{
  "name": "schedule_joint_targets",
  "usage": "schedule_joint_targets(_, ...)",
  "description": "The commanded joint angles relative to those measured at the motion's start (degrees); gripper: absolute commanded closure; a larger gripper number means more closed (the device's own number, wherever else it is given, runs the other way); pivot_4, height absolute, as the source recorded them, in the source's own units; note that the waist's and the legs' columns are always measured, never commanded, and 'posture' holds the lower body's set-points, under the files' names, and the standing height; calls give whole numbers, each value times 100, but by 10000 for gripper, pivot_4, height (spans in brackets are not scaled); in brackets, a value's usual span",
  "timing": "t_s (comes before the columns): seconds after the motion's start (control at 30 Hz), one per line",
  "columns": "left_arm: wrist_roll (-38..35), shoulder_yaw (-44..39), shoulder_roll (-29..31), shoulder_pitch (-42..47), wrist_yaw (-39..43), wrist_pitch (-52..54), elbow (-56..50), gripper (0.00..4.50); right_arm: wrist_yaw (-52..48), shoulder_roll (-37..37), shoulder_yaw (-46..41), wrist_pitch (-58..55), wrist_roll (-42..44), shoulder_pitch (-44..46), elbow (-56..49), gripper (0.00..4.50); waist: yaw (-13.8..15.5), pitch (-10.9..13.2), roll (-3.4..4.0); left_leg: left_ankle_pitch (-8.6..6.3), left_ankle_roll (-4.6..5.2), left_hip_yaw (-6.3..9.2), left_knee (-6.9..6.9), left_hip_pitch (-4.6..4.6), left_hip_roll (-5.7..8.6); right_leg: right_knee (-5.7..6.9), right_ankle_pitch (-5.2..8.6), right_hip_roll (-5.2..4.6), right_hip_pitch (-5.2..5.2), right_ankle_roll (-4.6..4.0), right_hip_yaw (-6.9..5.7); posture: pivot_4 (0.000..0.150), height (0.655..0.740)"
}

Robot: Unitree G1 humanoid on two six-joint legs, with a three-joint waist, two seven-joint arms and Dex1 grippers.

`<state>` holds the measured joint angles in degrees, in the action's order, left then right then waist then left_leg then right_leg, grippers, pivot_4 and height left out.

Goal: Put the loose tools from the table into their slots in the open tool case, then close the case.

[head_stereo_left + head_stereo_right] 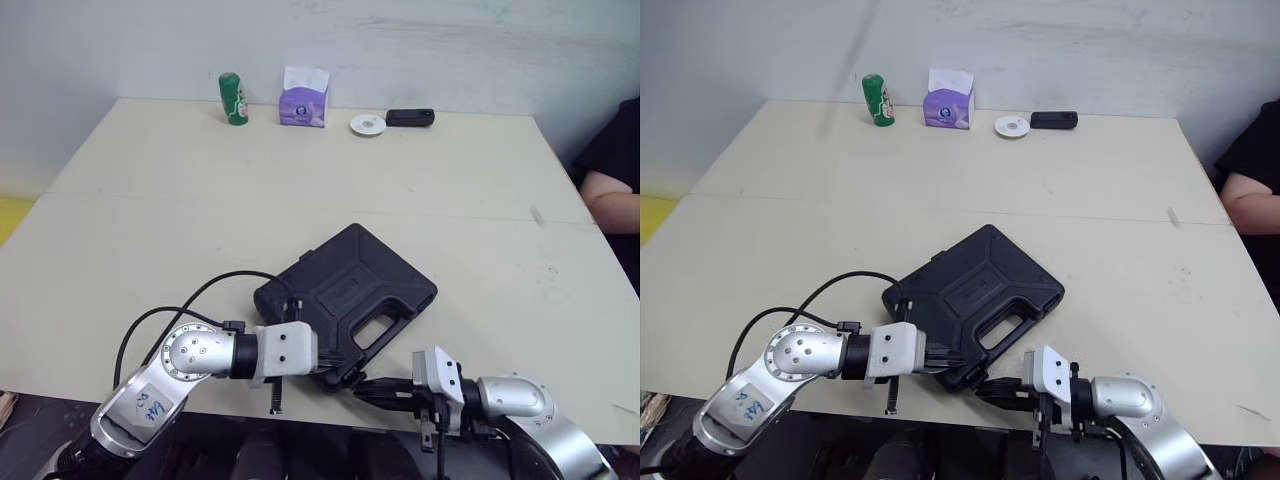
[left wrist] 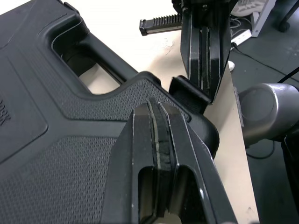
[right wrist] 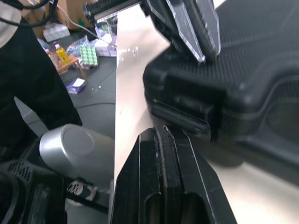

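The left pincer rests clenched on the closed tool case, right pincer clenched at its latch.

Head stereo eyes look down over the table; both wrist cameras, close in, face the case.

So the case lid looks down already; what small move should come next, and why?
Probably nudge the right gripper forward to press the latch flush. The tool case lies closed, the left gripper rests on its lid by that corner, and the latch seems to stand proud.
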<state>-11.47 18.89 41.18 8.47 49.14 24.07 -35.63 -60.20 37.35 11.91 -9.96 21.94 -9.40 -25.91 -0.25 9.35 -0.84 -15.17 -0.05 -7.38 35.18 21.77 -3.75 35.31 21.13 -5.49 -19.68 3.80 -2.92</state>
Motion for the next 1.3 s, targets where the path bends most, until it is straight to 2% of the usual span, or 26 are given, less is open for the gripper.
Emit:
schedule_joint_targets(0.03, 306, 117, 289, -262, 72, 281, 815, 44624, -43, -78, 65, 185, 59, 48, -203, 45000, -3, 0, 0, 0, -1, -1, -3, -5, 0, 0, 1, 0, 3, -2, 1, 1500, 7400)
schedule_joint_targets(0.73, 456, 273, 318, -211, 85, 418, 1005, 44624, -62, -280, 157, 425, -83, 481, 245, 45000, -7, -13, 8, -2, -5, -2, -20, -26, -2, -3, 5, -1, 10, -10, 14, 1500, 7400)
schedule_joint_targets(1.3, 435, 375, 358, -268, 74, 478, 1028, 44624, -215, -128, -106, 53, 125, 1142, 635, 45000, -39, -18, 13, -1, -8, 0, -56, -37, 0, -33, 3, -1, 8, -15, 20, 1500, 7400)
